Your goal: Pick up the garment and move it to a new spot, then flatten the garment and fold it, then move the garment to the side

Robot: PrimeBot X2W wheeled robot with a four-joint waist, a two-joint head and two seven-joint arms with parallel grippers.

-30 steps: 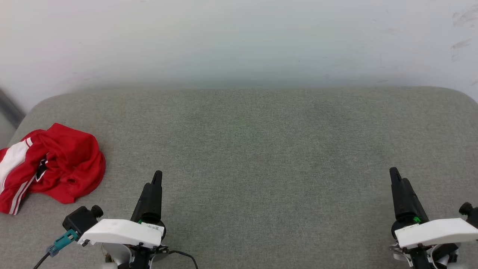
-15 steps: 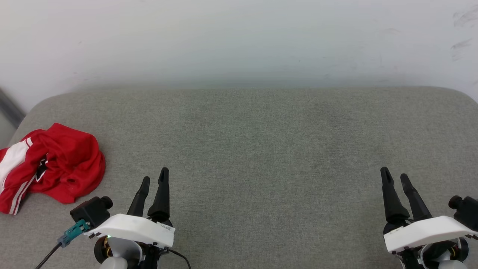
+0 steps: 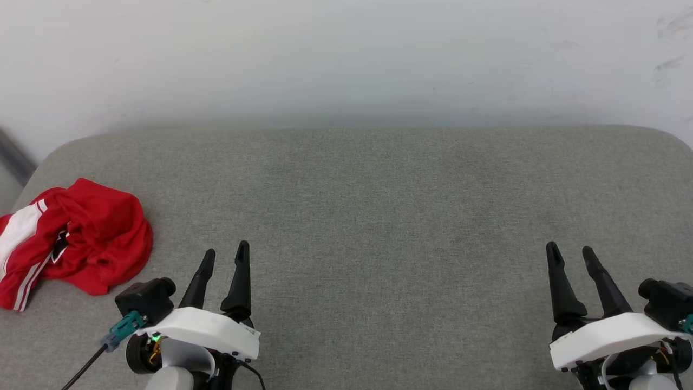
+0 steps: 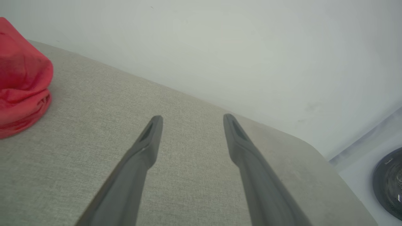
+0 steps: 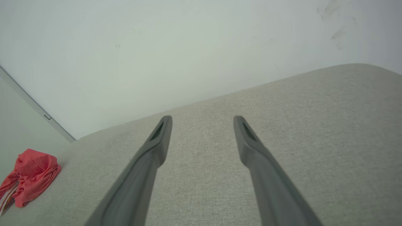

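Lying crumpled, the garment (image 3: 92,238) rests apart, left of the left fingers (image 3: 241,271).

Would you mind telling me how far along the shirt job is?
Nothing looks done: the shirt lies crumpled at the left edge of the cushion. In hand: the left gripper and right gripper hover open, empty, apart from it. Left: picking up, moving, flattening, folding, setting aside.

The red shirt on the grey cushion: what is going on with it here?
Nothing is handled yet. The red garment lies crumpled at the left edge of the grey padded surface. The robot's left pincer is open, near the garment on its right, not touching it. The right pincer is open too, far over at the right side, holding nothing. The pick-up has not begun.
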